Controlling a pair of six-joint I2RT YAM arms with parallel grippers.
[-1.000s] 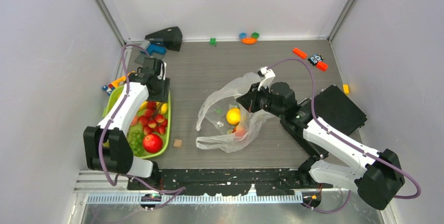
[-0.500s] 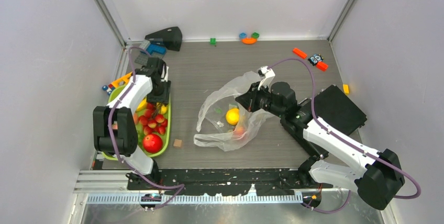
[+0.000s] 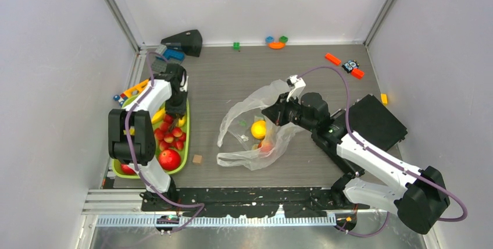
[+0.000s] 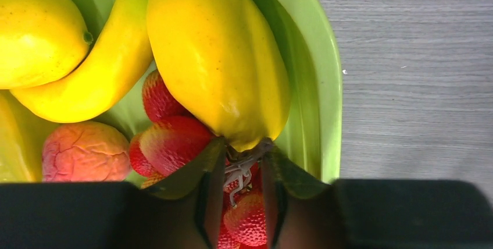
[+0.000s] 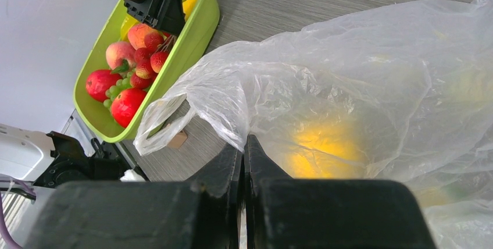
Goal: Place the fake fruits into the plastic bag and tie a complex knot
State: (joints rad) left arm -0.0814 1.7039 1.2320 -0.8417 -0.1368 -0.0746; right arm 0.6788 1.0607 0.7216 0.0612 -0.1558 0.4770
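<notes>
Counted two fruits in plastic bag (image 3: 256, 100), mid-table: one lemon (image 3: 258, 128), one reddish fruit (image 3: 266, 144). Found right gripper (image 5: 245, 142) pressed together, pinching bag edge. Found left gripper (image 4: 243, 159) narrowly spread astride one twiggy stem (image 4: 241, 170) at one mango (image 4: 218, 57) tip, in tray (image 4: 317, 86).

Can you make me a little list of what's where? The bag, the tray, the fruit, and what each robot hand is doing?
plastic bag: on the table's middle, one edge lifted, mouth open
inside the bag: a yellow lemon and something reddish, blurred by the plastic
green tray: on the left, holding most of the fruit
in the tray: mango, banana, strawberries, red apple
left fingers: on either side of the mango's tip; can't tell if they grip it
right fingers: shut, pinching the bag's edge
</notes>
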